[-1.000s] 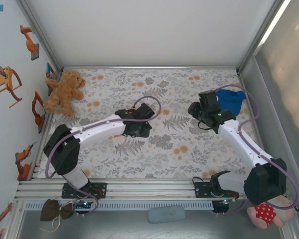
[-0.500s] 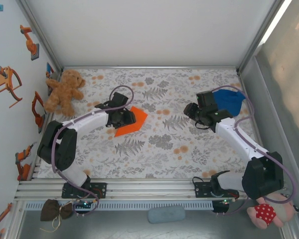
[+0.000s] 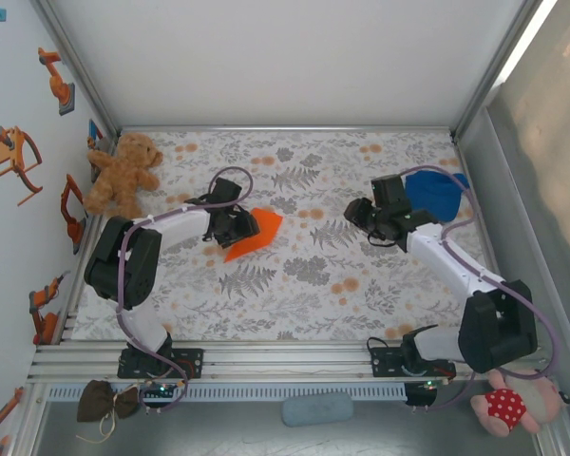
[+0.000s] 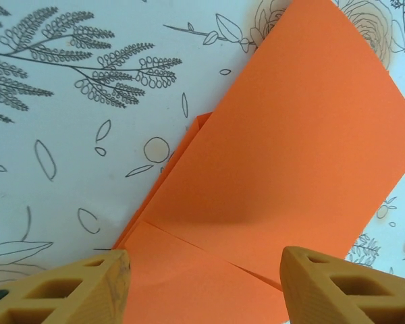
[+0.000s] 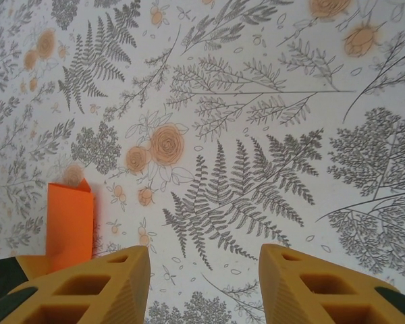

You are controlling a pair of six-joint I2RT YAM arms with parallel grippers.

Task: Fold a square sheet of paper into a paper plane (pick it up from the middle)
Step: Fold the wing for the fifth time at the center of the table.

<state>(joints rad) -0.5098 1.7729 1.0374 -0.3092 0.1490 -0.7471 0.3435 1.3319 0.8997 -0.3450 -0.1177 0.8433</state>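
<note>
The orange sheet of paper [image 3: 256,231] lies folded on the flowered tablecloth left of centre, with one end coming to a point. In the left wrist view the paper [image 4: 297,155] shows layered flaps and a crease. My left gripper [image 3: 230,225] is at the paper's left end. Its jaws [image 4: 206,293] are open and straddle the lower flap, with both yellow fingertips [image 4: 81,290] apart from it. My right gripper [image 3: 357,211] hovers open over bare cloth to the right of centre. In its wrist view the right gripper [image 5: 202,277] has the paper [image 5: 71,223] far off to the left.
A brown teddy bear [image 3: 123,174] sits at the back left by the wall. A blue cloth lump [image 3: 439,192] lies at the back right, just behind the right arm. Metal frame rails [image 3: 266,353] border the table.
My left arm has swung left and back, uncovering the orange paper it was over. The right gripper has drifted slightly left. The paper has stayed roughly in place.
</note>
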